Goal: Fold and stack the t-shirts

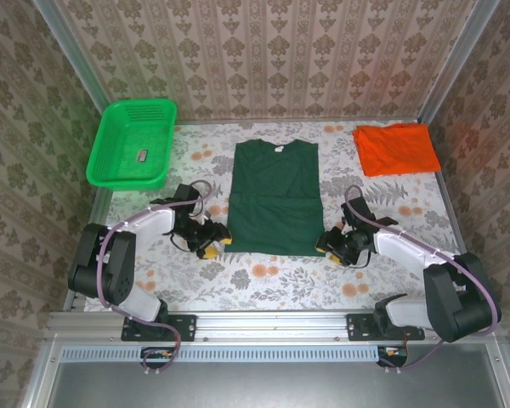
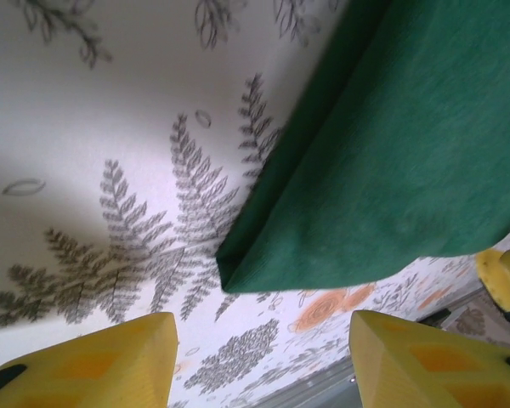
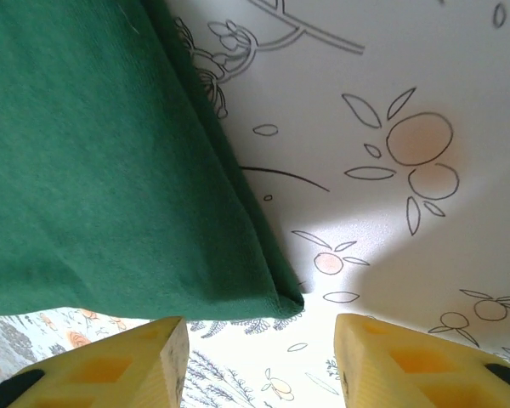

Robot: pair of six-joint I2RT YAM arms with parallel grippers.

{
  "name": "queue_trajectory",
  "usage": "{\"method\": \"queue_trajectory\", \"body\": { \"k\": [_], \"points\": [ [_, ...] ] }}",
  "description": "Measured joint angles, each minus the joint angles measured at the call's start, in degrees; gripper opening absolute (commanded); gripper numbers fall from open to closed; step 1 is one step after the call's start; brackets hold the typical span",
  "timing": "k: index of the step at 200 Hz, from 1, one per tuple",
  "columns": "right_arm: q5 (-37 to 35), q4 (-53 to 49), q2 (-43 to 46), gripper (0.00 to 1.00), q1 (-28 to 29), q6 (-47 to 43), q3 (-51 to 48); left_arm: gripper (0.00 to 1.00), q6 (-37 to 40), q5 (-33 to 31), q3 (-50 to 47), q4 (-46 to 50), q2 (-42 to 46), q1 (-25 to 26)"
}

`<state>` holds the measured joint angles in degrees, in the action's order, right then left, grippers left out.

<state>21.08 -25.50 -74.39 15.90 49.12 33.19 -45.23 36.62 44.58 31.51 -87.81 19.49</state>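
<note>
Green t-shirt (image 1: 276,197) noted flat at table (image 1: 263,280) centre, sleeves tucked in; orange t-shirt (image 1: 396,149) folded, far-right corner. L gripper (image 2: 263,340), R gripper (image 3: 262,331) found released, empty, beside green shirt's near corners. Step judged: hem-to-collar fold. Next: both corners to be pinched evenly.

Damask-patterned walls (image 1: 263,51) enclose on three sides a brightly lit, floral-printed table (image 1: 272,285).

Lab robot cell: wallpapered walls (image 1: 280,59), aluminium frame (image 1: 272,325), floral tablecloth (image 1: 272,285).
</note>
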Motion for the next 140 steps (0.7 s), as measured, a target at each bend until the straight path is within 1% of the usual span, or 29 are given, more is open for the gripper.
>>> {"method": "queue_trajectory", "body": {
  "k": [20,63,82,119,140],
  "points": [
    [-0.1,0.3,-0.5,0.47,0.0,0.0,0.0,0.51,-2.3,0.1,-0.1,-2.6,-0.7,0.0],
    [-0.1,1.7,-2.8,0.42,0.3,-0.7,0.1,0.49,-4.9,0.2,-0.1,-5.6,-2.3,0.9],
    [-0.2,1.7,-3.3,0.40,0.5,-1.0,0.2,0.49,-5.0,0.0,-0.1,-5.6,-2.7,1.9],
    [-1.1,1.7,-3.5,0.35,0.7,-1.1,0.5,0.42,-4.7,-2.4,1.1,-3.9,-3.7,4.7],
    [-1.4,1.6,-4.3,0.29,0.8,-1.2,0.8,0.39,-4.1,-4.2,2.0,-2.9,-4.6,5.6]
  ]
}}
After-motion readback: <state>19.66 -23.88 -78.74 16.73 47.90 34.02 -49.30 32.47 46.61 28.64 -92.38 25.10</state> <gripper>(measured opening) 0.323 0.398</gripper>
